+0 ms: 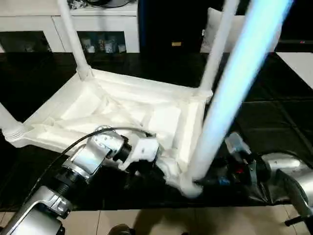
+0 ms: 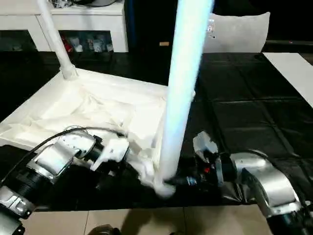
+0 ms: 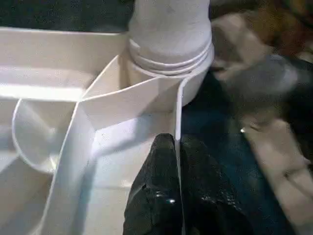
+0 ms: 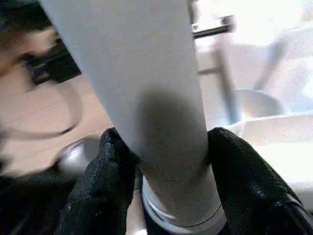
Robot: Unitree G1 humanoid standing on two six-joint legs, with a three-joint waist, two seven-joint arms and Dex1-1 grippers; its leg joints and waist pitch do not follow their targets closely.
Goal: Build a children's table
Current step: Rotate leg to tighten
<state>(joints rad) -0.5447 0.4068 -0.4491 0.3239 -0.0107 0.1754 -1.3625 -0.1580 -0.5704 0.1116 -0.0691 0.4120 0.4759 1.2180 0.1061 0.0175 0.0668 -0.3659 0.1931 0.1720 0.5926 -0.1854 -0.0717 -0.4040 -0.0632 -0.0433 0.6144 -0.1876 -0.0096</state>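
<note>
Left end effector (image 3: pixel 177 161) pinches the tabletop (image 1: pixel 122 110) rim; right end effector (image 4: pixel 171 161) clasps one of four legs (image 1: pixel 234 88).

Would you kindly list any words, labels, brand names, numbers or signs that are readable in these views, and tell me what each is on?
No text is readable in any view.
The children's table and its legs are plain white, with no visible print.
Yellow tag on the dark furniture behind the work table: too small and blurred to read.
Items on the white cabinet's shelves: too blurred to read.
</note>
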